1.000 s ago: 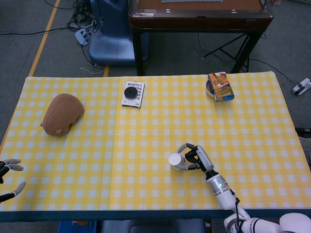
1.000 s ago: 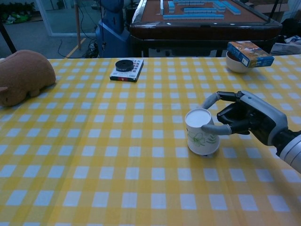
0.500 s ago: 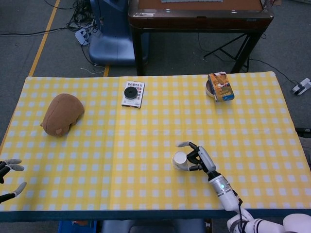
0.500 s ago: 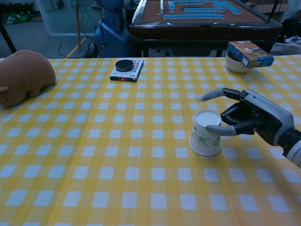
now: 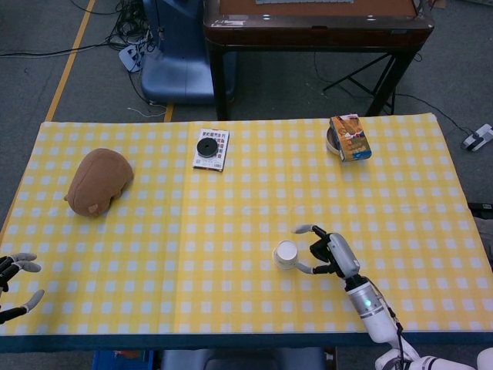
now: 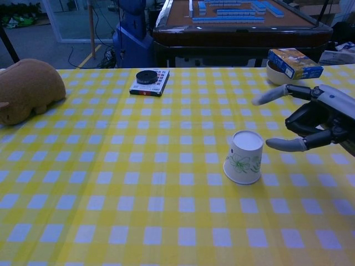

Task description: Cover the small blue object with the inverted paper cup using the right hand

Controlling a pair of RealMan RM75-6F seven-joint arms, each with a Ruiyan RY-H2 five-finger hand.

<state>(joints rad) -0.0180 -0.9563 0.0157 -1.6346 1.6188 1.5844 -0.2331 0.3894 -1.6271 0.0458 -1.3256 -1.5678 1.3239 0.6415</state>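
Note:
An inverted white paper cup [image 5: 286, 254] [image 6: 244, 157] with a green leaf print stands rim-down on the yellow checked cloth. The small blue object is hidden from both views. My right hand [image 5: 333, 254] [image 6: 316, 117] hovers just right of the cup, fingers spread apart and clear of it, holding nothing. At the table's front left corner my left hand [image 5: 15, 281] shows only partly, with fingers spread and empty; the chest view leaves it out.
A brown plush toy [image 5: 97, 181] lies at the left. A booklet with a black disc [image 5: 210, 149] sits at the back centre. A bowl with a printed box [image 5: 349, 138] on it stands at the back right. A dark table [image 5: 316, 31] stands beyond.
My right hand has let go of the cup, opened its fingers and drawn back to the right. The cup stays standing inverted on the cloth.

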